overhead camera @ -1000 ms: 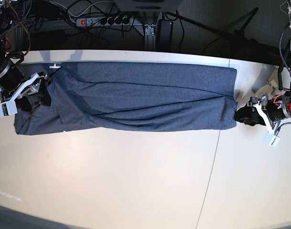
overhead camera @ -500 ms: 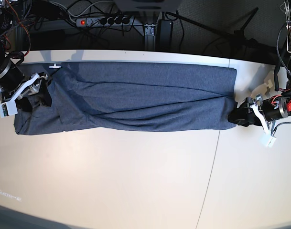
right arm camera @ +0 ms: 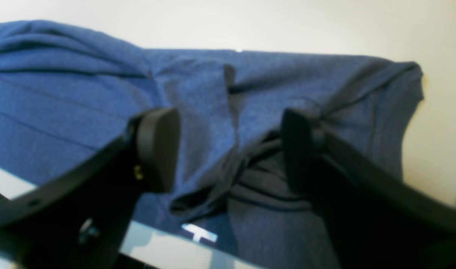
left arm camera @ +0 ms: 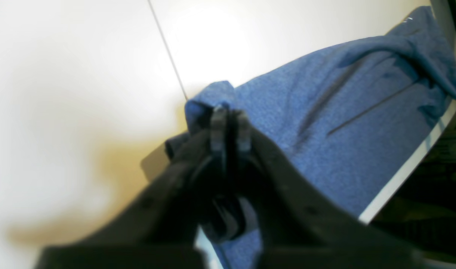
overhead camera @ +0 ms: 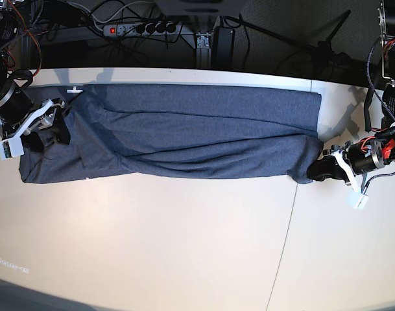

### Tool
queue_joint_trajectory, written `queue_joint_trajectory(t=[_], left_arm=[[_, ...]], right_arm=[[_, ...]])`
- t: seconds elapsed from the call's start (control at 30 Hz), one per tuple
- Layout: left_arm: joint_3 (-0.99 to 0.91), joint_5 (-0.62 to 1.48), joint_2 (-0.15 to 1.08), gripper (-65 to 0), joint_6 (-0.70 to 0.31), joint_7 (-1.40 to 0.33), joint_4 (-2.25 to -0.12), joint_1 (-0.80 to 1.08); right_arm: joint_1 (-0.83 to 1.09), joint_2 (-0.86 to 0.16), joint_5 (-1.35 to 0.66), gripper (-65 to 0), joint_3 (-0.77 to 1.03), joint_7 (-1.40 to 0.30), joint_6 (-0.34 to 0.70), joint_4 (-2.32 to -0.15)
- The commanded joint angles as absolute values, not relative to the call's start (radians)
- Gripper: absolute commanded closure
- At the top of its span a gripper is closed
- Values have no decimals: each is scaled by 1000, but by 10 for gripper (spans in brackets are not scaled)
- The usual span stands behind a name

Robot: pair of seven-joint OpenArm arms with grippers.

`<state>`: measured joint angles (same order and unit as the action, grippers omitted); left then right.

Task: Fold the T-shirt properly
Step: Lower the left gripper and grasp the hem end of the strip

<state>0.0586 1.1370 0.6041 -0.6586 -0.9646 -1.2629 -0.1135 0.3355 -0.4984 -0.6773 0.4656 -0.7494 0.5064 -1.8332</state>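
Lying lengthwise across the far half of the pale table [overhead camera: 184,240]: the T-shirt [overhead camera: 191,139], blue-grey, folded into a long band running left to right, plain side up, with creases slanting across its middle. Far edge close along the table's far rim; near edge roughly level with the table's middle. Left end bunched and wider, with a sleeve or collar fold rumpled there; right end narrower, its near right corner drawn slightly inward.

At that near right corner: the left gripper [overhead camera: 316,170], clenched, pads pressed together on a small pinch of the blue cloth, as seen in the left wrist view [left arm camera: 230,127], where a peak of fabric stands up just beyond the fingertips. Table seam [left arm camera: 168,52] running away from that corner.

At the left end: the right gripper [overhead camera: 45,133], released, fingers [right arm camera: 157,145] spread wide apart and straddling a gathered dark fold of the shirt, holding nothing. A small white mark [right arm camera: 198,233] on the cloth near its far edge in the right wrist view.

Beyond the far rim: a power strip [overhead camera: 142,28] and tangled cables on the dark floor. No containers on the table.
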Motion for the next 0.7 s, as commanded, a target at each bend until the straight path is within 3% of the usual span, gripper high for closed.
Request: queue_joint_trajectory(t=[0.0,0.37,0.67], left_arm=[[50,1147,624,0,-698,-946,-1276,-133],[50,1241,641,0,-698,-1017,-1299,-112],[50,1214,680,0,-698,-1029,-1552,23]], right_arm=[[330,-517,-692,-422,477,-730,527,-1847],[330,-517,-692,-422,477,-730,527,-1847],[329,-517,-692,-422,477,-729,527,-1847]])
